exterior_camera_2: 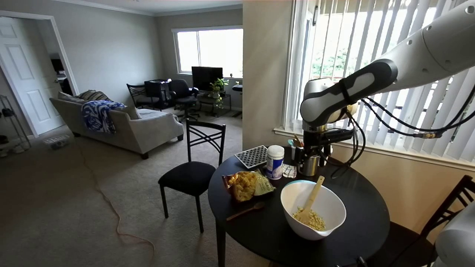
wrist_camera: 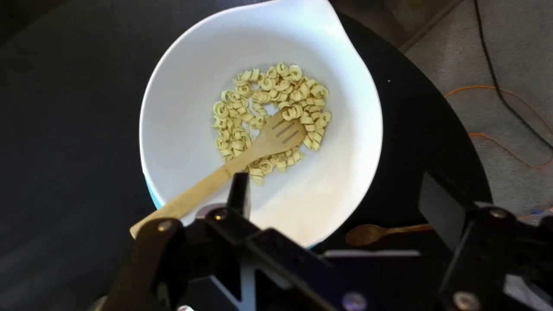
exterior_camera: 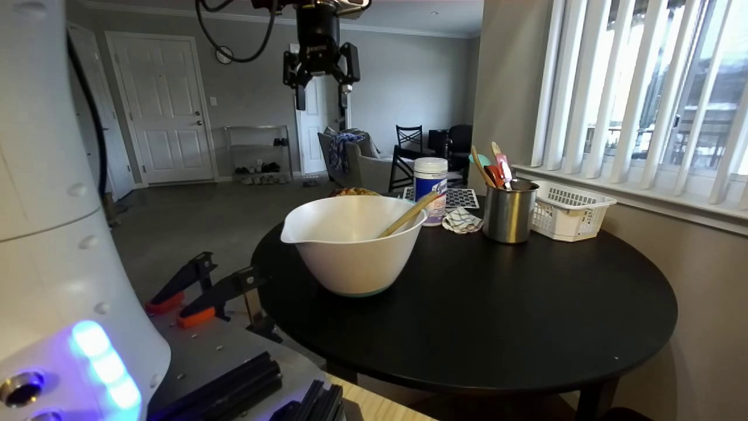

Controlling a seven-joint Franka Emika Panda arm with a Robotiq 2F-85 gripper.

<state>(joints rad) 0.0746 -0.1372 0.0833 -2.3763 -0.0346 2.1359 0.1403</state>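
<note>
My gripper (exterior_camera: 322,100) hangs high above the round black table (exterior_camera: 526,321), jaws wide apart with nothing between them. In the wrist view the gripper (wrist_camera: 339,198) is over the near rim of a white mixing bowl (wrist_camera: 354,129), well above it. Curly pale pasta (wrist_camera: 317,101) covers part of the bowl's bottom. A slotted wooden spatula (wrist_camera: 203,185) leans in the bowl, its head on the pasta and its handle past the rim. Beside the bowl on the table lies a brown wooden spoon (exterior_camera_2: 245,211), its handle partly hidden by a finger in the wrist view.
On the table stand a wipes canister (exterior_camera_2: 274,163), an open snack bag (exterior_camera_2: 245,185), a steel pot of utensils (exterior_camera: 509,213) and a white basket (exterior_camera: 572,213). A folded cloth (exterior_camera: 461,221) and a perforated tray (exterior_camera_2: 252,157) lie nearby. A black chair (exterior_camera_2: 189,178) stands beside the table.
</note>
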